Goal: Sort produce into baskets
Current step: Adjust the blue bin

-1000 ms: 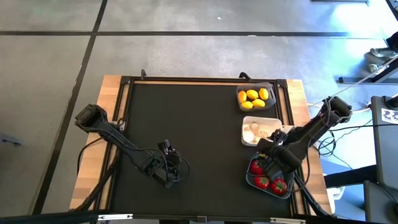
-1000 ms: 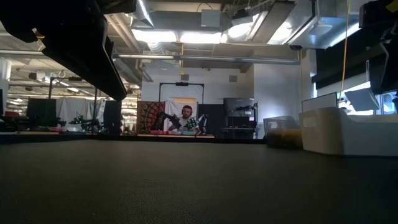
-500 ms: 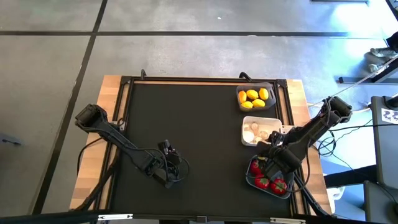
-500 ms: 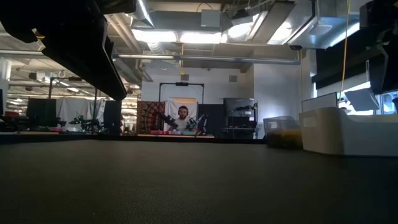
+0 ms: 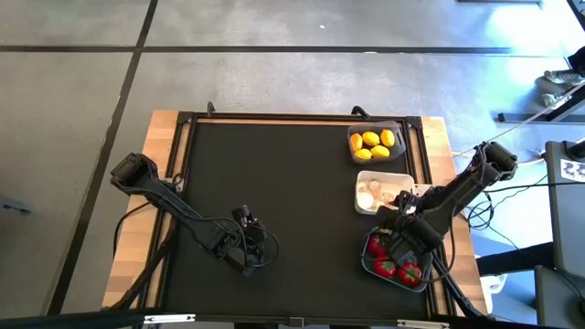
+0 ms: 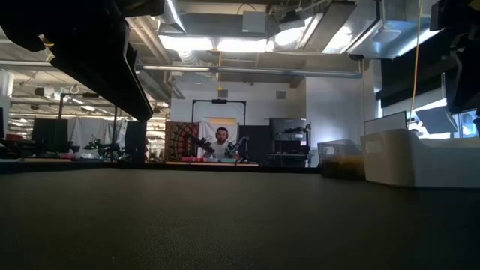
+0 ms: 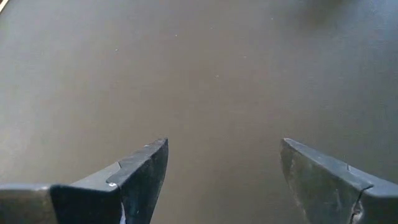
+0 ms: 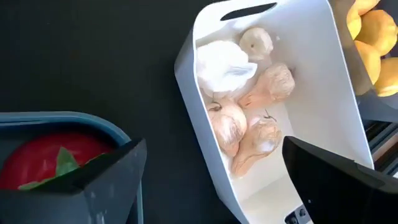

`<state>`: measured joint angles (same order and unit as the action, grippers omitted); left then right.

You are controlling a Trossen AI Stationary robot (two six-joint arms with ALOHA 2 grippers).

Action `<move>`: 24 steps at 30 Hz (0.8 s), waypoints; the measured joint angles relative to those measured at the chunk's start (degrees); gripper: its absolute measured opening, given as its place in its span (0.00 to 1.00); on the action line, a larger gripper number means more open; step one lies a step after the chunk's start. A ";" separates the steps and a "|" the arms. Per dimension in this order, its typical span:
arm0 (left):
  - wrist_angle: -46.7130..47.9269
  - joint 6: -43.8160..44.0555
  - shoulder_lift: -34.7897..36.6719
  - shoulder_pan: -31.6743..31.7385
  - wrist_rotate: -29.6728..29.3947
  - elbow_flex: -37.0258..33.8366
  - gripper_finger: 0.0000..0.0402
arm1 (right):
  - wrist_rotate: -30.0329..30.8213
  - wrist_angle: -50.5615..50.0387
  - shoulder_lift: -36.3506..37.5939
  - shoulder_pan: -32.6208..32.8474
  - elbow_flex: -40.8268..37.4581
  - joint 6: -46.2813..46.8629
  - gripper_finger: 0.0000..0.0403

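Produce lying sorted: lemons (image 5: 373,143) in grey basket (image 5: 398,128), garlic (image 5: 375,194) in white (image 5: 359,180), red fruits (image 5: 388,262) in blue (image 5: 367,266). Nothing shifting lately; right gripper (image 5: 398,228) hovering spread and empty, left gripper (image 5: 247,259) likewise.

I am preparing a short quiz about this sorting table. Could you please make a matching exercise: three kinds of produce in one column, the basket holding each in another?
Things:
1. lemons
2. garlic bulbs
3. red fruits

Baskets:
A. white basket
B. blue-grey basket
C. dark grey basket

Pairs: 1-C, 2-A, 3-B
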<state>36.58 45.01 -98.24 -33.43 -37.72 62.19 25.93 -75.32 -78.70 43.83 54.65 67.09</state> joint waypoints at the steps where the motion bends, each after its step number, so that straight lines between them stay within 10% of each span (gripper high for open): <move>1: -0.02 0.02 0.00 0.00 0.00 0.00 0.75 | 0.02 0.16 -0.06 0.00 -0.23 0.02 0.93; 24: -0.02 0.00 0.00 0.00 0.00 0.00 0.75 | -7.61 15.31 -0.17 0.07 -4.17 -13.49 0.93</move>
<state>36.56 45.01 -98.24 -33.43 -37.72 62.19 18.33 -60.02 -78.87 43.90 50.48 53.60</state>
